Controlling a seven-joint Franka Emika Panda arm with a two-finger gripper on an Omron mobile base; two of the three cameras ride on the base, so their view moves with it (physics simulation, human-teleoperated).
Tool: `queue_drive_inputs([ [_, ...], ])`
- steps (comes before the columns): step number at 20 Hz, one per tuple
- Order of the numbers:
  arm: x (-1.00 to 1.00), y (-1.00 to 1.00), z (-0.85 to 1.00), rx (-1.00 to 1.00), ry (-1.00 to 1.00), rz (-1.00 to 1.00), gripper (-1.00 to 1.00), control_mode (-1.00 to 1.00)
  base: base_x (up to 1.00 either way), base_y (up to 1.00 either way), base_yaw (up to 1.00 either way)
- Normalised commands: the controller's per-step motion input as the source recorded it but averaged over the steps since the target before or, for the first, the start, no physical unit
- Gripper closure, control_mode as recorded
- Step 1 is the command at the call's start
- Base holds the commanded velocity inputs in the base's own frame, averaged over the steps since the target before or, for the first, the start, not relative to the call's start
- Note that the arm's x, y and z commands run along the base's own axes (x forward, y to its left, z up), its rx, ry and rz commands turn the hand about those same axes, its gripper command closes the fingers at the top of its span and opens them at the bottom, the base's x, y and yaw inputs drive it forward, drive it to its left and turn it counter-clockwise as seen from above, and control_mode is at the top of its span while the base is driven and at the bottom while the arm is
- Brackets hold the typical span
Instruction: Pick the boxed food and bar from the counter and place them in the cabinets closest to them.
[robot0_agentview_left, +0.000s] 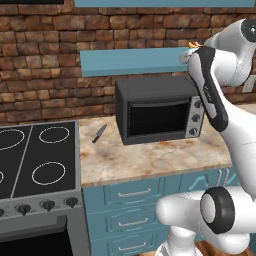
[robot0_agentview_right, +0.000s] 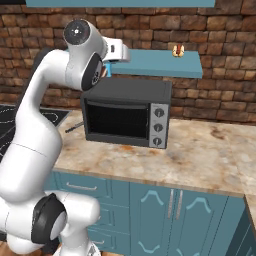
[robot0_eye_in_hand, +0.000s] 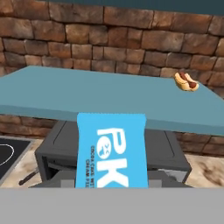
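Blue bar (robot0_eye_in_hand: 110, 151), grasped in the claw (robot0_eye_in_hand: 111, 186), faces the teal shelf (robot0_eye_in_hand: 87, 94) bearing a hotdog (robot0_eye_in_hand: 186, 82), toaster oven (robot0_eye_in_hand: 173, 153) below.

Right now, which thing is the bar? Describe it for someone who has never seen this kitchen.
Find the toaster oven on the counter; the teal shelf hangs above it. At the shelf's front edge the gripper holds the bar: flat, bright blue, white lettering, unlike the small hot dog lying on the shelf.

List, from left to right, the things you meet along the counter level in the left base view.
Stove → knife → toaster oven → robot arm.
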Motion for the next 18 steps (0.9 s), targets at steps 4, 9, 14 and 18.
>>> queue_drive_inputs([
  [4, 0.38, 0.07, 0.00, 0.00, 0.00, 0.00, 1.00, -1.00, 0.00, 0.00, 0.00],
  [9, 0.16, 0.01, 0.00, 0.00, 0.00, 0.00, 1.00, -1.00, 0.00, 0.00, 0.00],
  [14, 0.01, 0.00, -0.04, 0.00, 0.00, 0.00, 1.00, -1.00, 0.00, 0.00, 0.00],
  [18, 0.15, 0.00, -0.17, -0.01, 0.00, 0.00, 1.00, -1.00, 0.00, 0.00, 0.00],
])
